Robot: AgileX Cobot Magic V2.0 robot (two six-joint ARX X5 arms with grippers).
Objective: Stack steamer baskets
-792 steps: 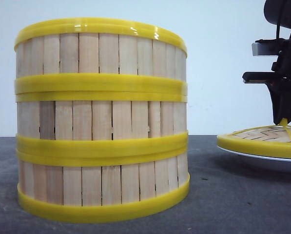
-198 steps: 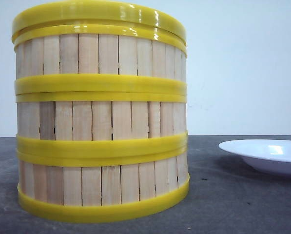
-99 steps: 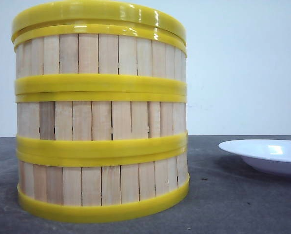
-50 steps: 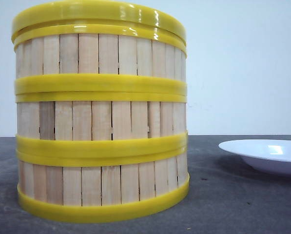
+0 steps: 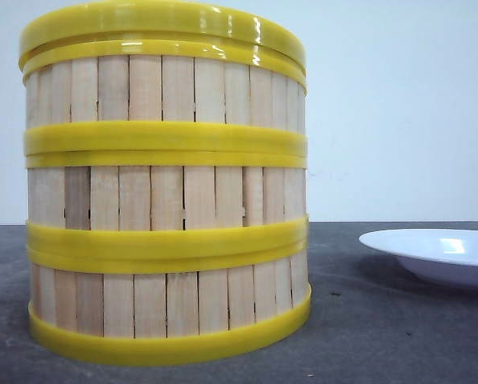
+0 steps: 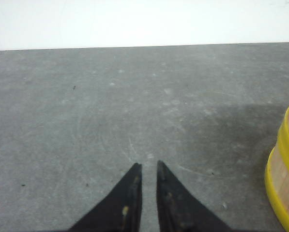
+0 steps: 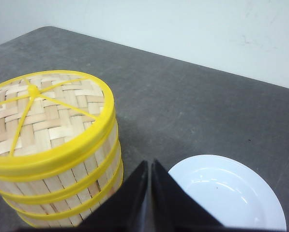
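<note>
The steamer baskets [image 5: 166, 200] stand as one tidy column of three on the grey table [image 5: 383, 336], rims meeting rims, with the woven lid [image 7: 42, 113] seated on top. Taking that column as the marker, the white plate [image 5: 439, 252] lies to its right, apart from it and bare. The left gripper [image 6: 148, 181] hangs low over open table beside the column's bottom rim, its fingers drawn nearly together with only a thin slit between them and nothing held. The right gripper [image 7: 149, 179] sits above and off to the side of the column, near the plate, its fingers likewise closed up on nothing.

To my eye the stacking looks finished. These baskets are probably light, and stiff enough at the yellow rims, though the thin slats might flex or crack under a hard pinch. The smooth plastic could be slippery, so a hold across a wall, one finger inside and one outside just under the top rim, seems soundest.
</note>
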